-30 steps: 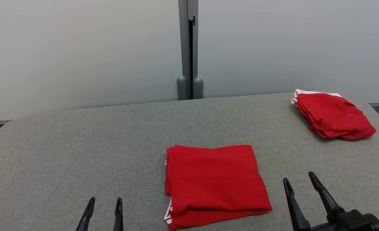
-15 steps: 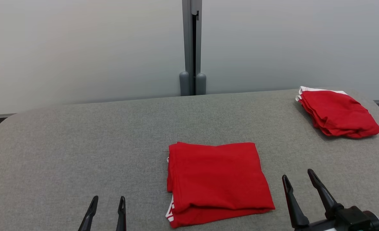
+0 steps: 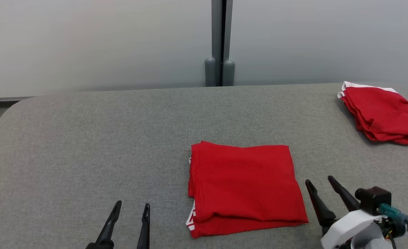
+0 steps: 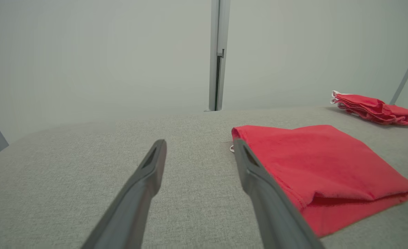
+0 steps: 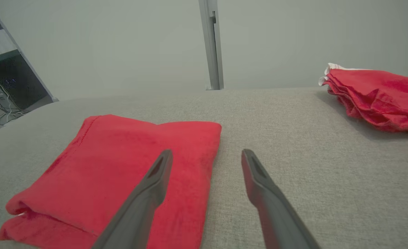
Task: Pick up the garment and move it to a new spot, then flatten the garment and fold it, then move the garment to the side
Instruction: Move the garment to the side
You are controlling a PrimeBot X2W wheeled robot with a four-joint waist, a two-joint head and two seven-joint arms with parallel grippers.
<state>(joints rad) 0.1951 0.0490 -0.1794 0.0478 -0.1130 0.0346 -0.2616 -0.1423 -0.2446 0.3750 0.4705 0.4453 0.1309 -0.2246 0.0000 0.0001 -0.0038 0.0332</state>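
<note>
Folded and waiting: only the move aside looks left.
The red garment [image 3: 245,186] lies folded on the bench [image 3: 86,138], left pincer [image 3: 132,204] and right pincer [image 3: 318,180] both spread, empty, flanking it.

two red garments [image 3: 245,186] [image 3: 383,112], two grippers [image 3: 132,204] [image 3: 318,180], one grey table [image 3: 86,138].

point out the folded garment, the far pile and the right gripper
folded garment [image 3: 245,183]: head view, middle of its top layer
far pile [image 3: 385,112]: head view, middle of its top
right gripper [image 3: 318,180]: head view, midway between its fingertips
</note>
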